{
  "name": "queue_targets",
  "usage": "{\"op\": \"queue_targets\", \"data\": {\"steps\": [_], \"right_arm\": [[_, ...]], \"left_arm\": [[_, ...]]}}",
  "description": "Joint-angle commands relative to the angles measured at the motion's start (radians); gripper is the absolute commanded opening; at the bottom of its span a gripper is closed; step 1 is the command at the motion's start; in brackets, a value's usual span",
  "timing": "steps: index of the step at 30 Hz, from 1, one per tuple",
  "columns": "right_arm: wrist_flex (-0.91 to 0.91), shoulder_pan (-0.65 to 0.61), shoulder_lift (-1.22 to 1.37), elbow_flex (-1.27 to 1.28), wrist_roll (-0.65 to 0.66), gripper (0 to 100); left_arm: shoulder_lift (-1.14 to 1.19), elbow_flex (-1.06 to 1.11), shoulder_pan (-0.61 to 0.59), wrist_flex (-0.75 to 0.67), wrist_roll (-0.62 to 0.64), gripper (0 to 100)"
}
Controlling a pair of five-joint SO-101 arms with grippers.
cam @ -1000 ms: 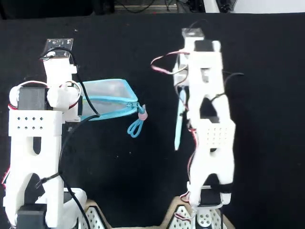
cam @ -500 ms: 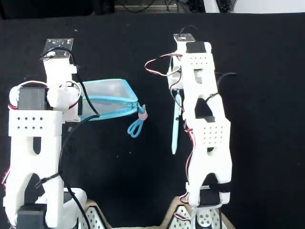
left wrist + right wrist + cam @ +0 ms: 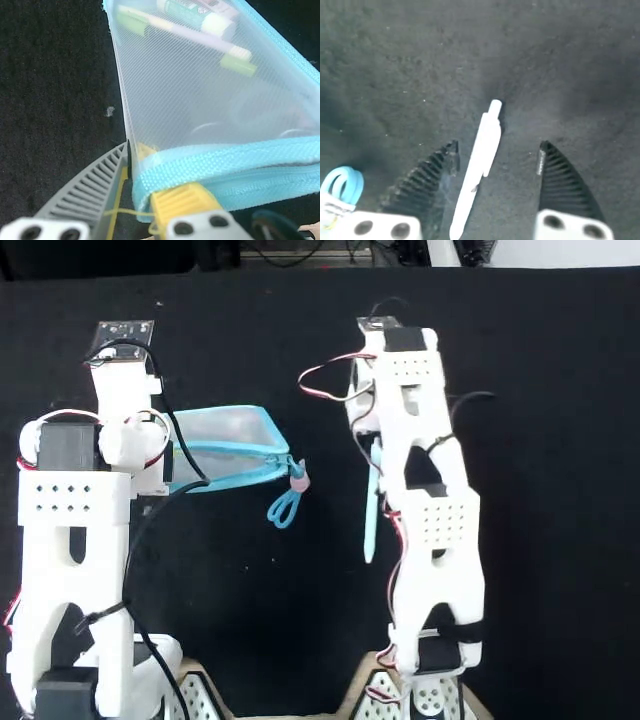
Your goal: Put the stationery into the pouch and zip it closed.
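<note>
Above the black table (image 3: 560,390), the mesh pouch (image 3: 225,445) is held up at left, stationery (image 3: 185,35) inside, its left end clenched by the left gripper (image 3: 137,162). To its right, 1 pale-blue pen (image 3: 372,510) lies between the right gripper's (image 3: 497,146) spread, released fingers.

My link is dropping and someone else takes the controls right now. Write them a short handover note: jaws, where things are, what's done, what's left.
Left gripper: jaws shut on a corner of the pouch, by the zip band.
Right gripper: jaws open, straddling the pen lying on the table; not gripped.
Done: a glue stick and markers are inside the pouch.
To do: grasp the pen, put it in, zip closed by the loop pull. How far the zip is open can't be told.
</note>
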Motion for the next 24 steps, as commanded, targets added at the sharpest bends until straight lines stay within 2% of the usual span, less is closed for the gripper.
{"op": "queue_targets", "data": {"steps": [1, 5, 12, 16, 18, 20, 23, 24], "right_arm": [[0.028, -0.035, 0.012, -0.071, 0.002, 23.3], [0.015, -0.061, 0.059, -0.077, 0.002, 23.4], [-0.021, -0.014, 0.079, -0.079, 0.005, 23.0], [-0.040, -0.008, 0.099, -0.077, 0.130, 23.0], [-0.044, -0.006, 0.113, -0.081, 0.152, 22.6], [-0.031, -0.005, 0.120, -0.110, 0.150, 17.2], [0.008, 0.009, 0.122, -0.159, 0.147, 0.4], [0.020, 0.014, 0.122, -0.173, 0.147, 2.1]], "left_arm": [[0.012, 0.015, 0.002, -0.005, 0.011, 3], [0.012, 0.015, 0.002, -0.005, 0.011, 3], [0.012, 0.015, 0.002, -0.002, 0.011, 3], [0.012, 0.015, 0.002, -0.002, 0.011, 3], [0.012, 0.015, 0.002, -0.002, 0.011, 3], [0.012, 0.015, 0.002, -0.002, 0.011, 3], [0.012, 0.015, 0.002, 0.000, 0.011, 3], [0.012, 0.015, 0.002, 0.000, 0.011, 3]]}}
